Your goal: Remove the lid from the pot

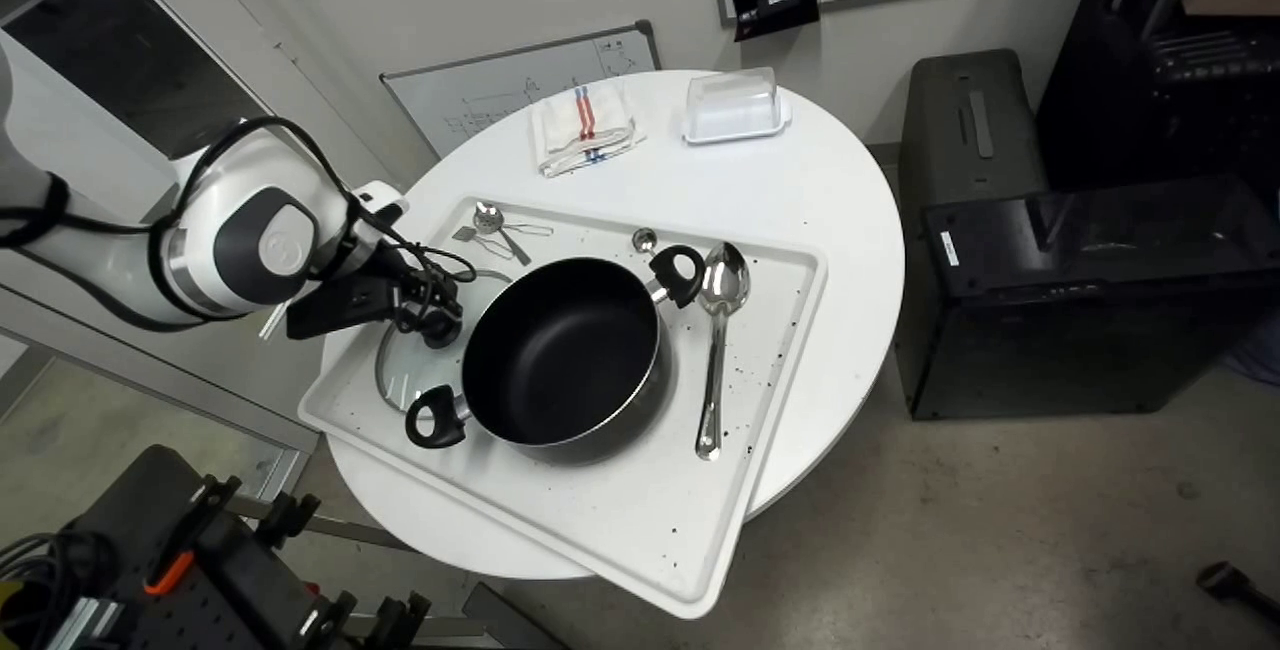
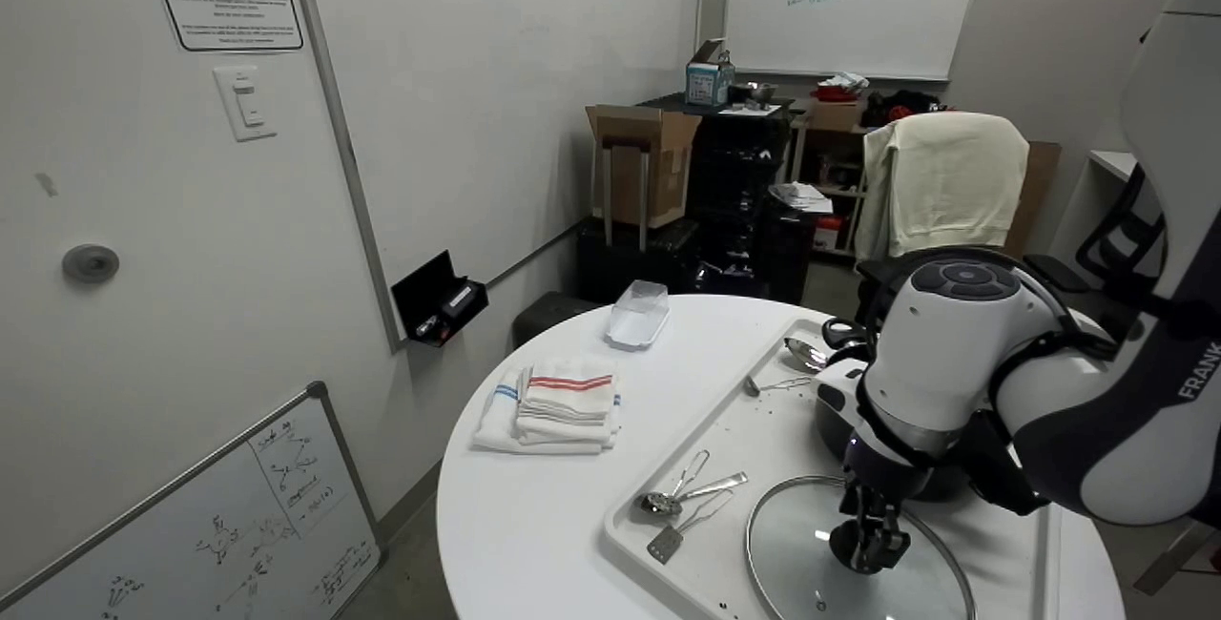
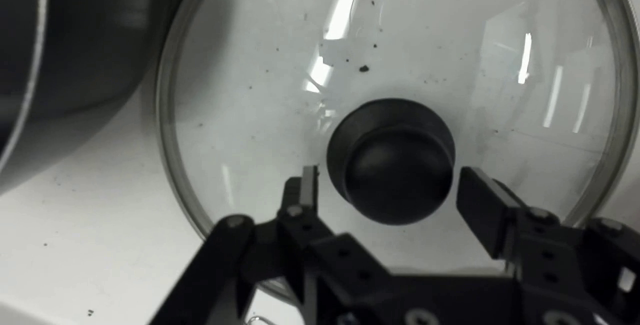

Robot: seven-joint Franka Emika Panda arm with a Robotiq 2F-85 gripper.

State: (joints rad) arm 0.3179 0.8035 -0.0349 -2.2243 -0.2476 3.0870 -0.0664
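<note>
The black pot point(image 1: 565, 350) stands uncovered on the tray, its black inside showing. In an exterior view it is partly hidden behind the arm point(image 2: 940, 485), and its side shows at the wrist view's left point(image 3: 90, 55). The glass lid point(image 3: 280, 120) lies flat on the tray beside the pot, knob up; it also shows in both exterior views point(image 1: 412, 375) point(image 2: 796, 548). My gripper point(image 3: 387, 175) is open, its fingers on either side of the lid's dark knob point(image 3: 400, 177), with a gap visible on each side. It also shows low over the lid in both exterior views point(image 1: 435, 320) point(image 2: 870, 544).
The white tray point(image 1: 640, 520) has a raised rim and sits on a round white table point(image 1: 830, 190). A large metal spoon point(image 1: 715, 350) lies beside the pot. Small utensils point(image 2: 668, 506) lie near the lid. Folded towels point(image 1: 585, 125) and a clear-covered dish point(image 1: 735, 108) stand at the back.
</note>
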